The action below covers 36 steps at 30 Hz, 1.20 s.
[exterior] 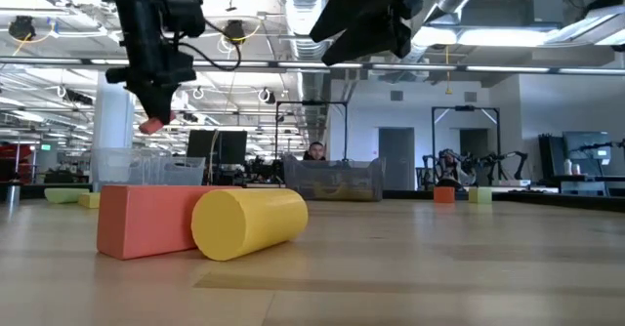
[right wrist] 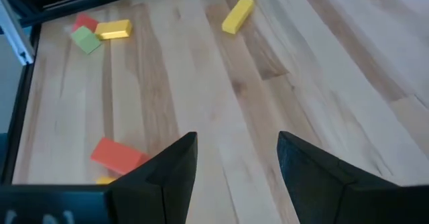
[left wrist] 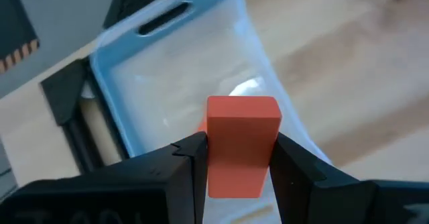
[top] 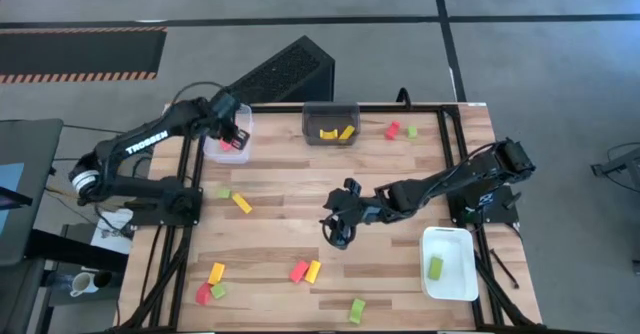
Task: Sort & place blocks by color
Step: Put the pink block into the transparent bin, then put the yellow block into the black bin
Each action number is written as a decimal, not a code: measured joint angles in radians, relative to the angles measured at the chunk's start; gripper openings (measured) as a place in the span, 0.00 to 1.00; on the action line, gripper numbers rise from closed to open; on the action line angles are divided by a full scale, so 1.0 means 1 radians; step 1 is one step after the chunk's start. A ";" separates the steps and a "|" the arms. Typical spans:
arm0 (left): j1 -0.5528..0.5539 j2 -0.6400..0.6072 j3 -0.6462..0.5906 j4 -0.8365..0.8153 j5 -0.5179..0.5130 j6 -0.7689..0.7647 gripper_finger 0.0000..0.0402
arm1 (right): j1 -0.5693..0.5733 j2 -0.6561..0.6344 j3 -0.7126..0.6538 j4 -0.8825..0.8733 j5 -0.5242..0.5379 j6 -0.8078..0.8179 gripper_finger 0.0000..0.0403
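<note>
The left claw (left wrist: 236,174) is clamped on a red block (left wrist: 241,143), held above the clear tray (top: 232,142) at the counter's far left corner. The right claw (right wrist: 236,163) hangs over the middle of the wooden counter (top: 400,284) with its fingers apart and nothing between them. Two yellow blocks (top: 335,132) lie in the dark grey tray (top: 330,109) at the far edge, one green block (top: 435,267) in the white tray (top: 450,289). Other blocks lie scattered on the planks, with a red and a yellow one (top: 305,271) just before the right claw. Beyond the counter is a large hall with ceiling lights.
</note>
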 joint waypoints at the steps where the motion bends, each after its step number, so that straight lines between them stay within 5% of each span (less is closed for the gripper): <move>1: 0.025 0.007 0.000 0.007 0.006 0.006 0.23 | -0.003 0.000 0.000 0.000 0.000 0.000 0.56; 9: 0.113 0.082 0.000 0.028 0.078 -0.002 0.28 | -0.015 0.000 0.000 0.001 0.000 0.012 0.56; 19: 0.091 0.122 0.000 0.033 0.080 0.010 0.60 | -0.014 0.000 0.000 -0.005 -0.024 0.012 0.56; 24: 0.086 0.122 0.000 0.019 0.177 0.028 0.73 | -0.014 0.000 0.000 -0.005 -0.026 0.026 0.56; 36: -0.177 0.047 0.000 -0.006 0.357 -0.032 0.77 | -0.014 0.000 0.000 -0.005 -0.026 0.029 0.56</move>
